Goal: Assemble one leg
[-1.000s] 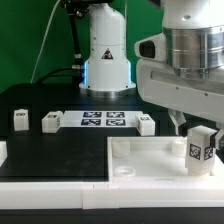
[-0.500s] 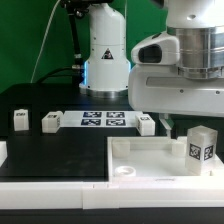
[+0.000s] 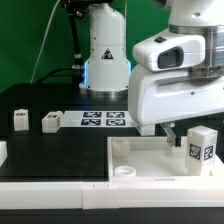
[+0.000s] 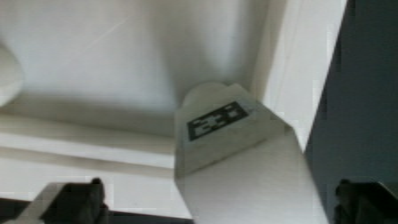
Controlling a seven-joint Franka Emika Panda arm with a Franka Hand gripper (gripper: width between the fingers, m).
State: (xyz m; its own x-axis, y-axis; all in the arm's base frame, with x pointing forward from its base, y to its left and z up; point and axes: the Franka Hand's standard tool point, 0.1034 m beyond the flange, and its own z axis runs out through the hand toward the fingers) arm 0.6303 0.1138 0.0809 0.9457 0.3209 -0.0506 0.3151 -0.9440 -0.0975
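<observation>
A leg (image 3: 203, 148), a small white post with a black-and-white tag, stands upright in the corner of the large white tabletop (image 3: 140, 160) on the exterior view's right. My gripper (image 3: 192, 133) hangs low over it. One dark finger (image 3: 172, 136) shows beside the leg; the other is hidden. In the wrist view the leg (image 4: 240, 160) stands between the two fingertips of my gripper (image 4: 217, 203), with a gap on each side. The gripper is open and holds nothing.
Loose white legs stand on the black table: two on the exterior view's left (image 3: 20, 119) (image 3: 50, 122) and one behind the tabletop (image 3: 147, 124). The marker board (image 3: 104, 119) lies between them. The robot base (image 3: 107, 55) stands behind.
The hand has turned and shifted toward the exterior view's left around the leg. The leg stays standing in the same corner.
</observation>
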